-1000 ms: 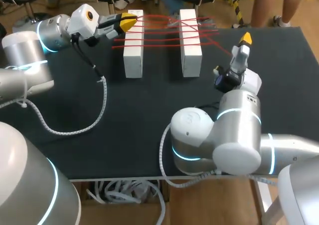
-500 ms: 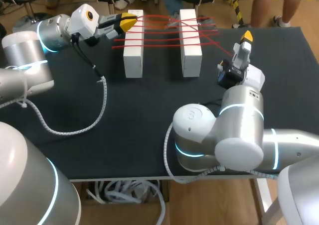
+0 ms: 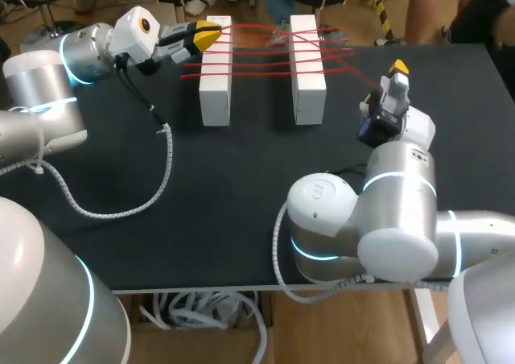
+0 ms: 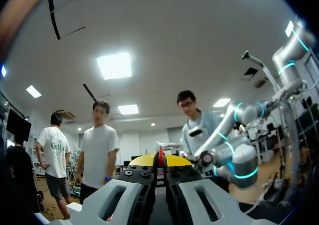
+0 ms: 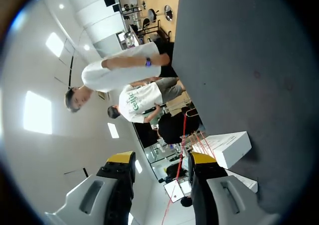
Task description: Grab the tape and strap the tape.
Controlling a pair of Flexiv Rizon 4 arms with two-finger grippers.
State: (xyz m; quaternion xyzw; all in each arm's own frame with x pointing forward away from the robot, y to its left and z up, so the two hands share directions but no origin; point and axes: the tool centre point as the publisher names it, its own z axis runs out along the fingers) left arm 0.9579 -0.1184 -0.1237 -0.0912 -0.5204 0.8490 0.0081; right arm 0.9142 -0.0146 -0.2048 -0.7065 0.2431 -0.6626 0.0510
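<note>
The red tape [image 3: 261, 54] goes back and forth across the left white block [image 3: 216, 90] and the right white block [image 3: 308, 90] on the tabletop [image 3: 241, 187]. The left end effector [image 3: 208, 35] pinches the tape by the left white block. The right end effector [image 3: 397, 68] is about half open and holds nothing. I think the wrapping is well along. Next, the right end effector needs to close on the loose strand. The right arm has slid a little to the right, and the left has stayed put

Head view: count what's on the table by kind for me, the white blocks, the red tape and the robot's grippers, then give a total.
White blocks: 2
Red tape: 1, a web of strands across both blocks
Grippers: 2, left gripper with jaws shut on the tape, right gripper with jaws open
Total: 5
</note>
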